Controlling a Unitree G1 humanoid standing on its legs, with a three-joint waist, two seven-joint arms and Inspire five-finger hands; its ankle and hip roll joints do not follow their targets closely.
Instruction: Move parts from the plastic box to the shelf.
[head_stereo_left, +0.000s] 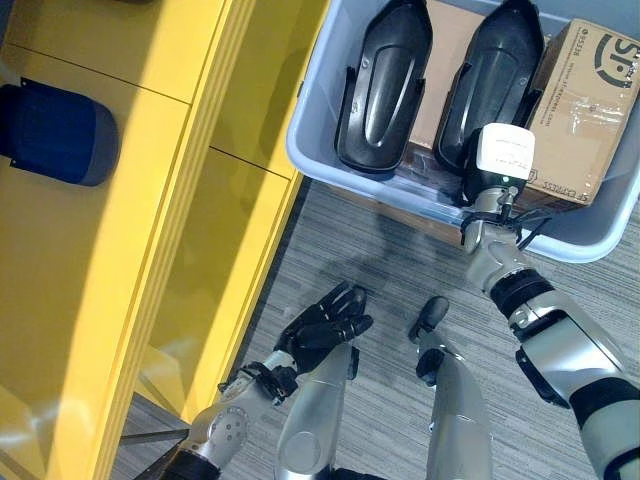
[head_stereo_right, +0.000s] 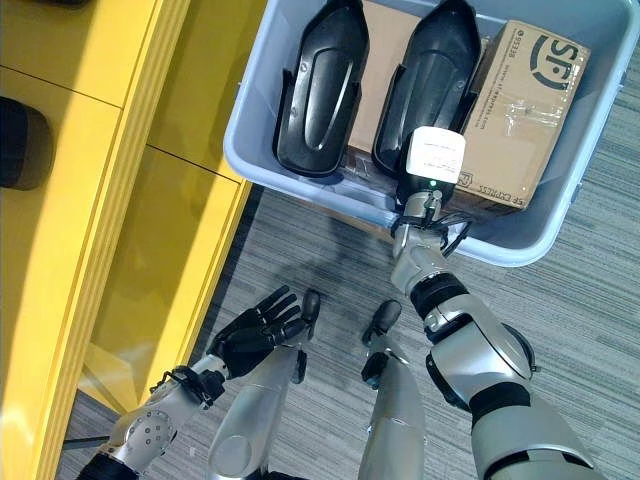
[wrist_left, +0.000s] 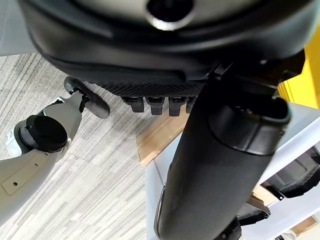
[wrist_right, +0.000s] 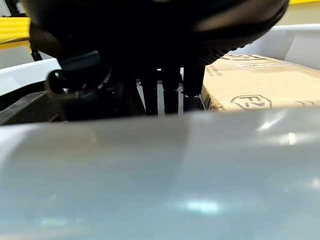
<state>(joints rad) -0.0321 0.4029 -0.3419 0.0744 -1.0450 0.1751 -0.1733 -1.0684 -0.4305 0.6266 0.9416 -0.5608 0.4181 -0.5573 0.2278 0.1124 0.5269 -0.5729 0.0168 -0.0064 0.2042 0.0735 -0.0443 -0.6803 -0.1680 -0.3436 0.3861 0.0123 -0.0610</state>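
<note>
A grey-blue plastic box (head_stereo_left: 322, 165) stands on brown cardboard and holds two long black moulded parts, one on the left (head_stereo_left: 382, 85) and one on the right (head_stereo_left: 497, 75). My right hand (head_stereo_left: 478, 188) reaches over the box's near rim, at the near end of the right part. In the right wrist view the rim (wrist_right: 160, 170) hides where that hand (wrist_right: 150, 30) ends. My left hand (head_stereo_left: 330, 315) hangs open and empty above the floor, in front of the box and to the right of the yellow shelf (head_stereo_left: 120, 250).
A printed cardboard box (head_stereo_left: 585, 110) fills the plastic box's right side, and a plain brown box (head_stereo_left: 445, 50) lies under the two parts. A dark blue object (head_stereo_left: 55, 132) lies on the shelf at the left. Grey carpet (head_stereo_left: 390, 260) lies in front of the box, to the right of the shelf.
</note>
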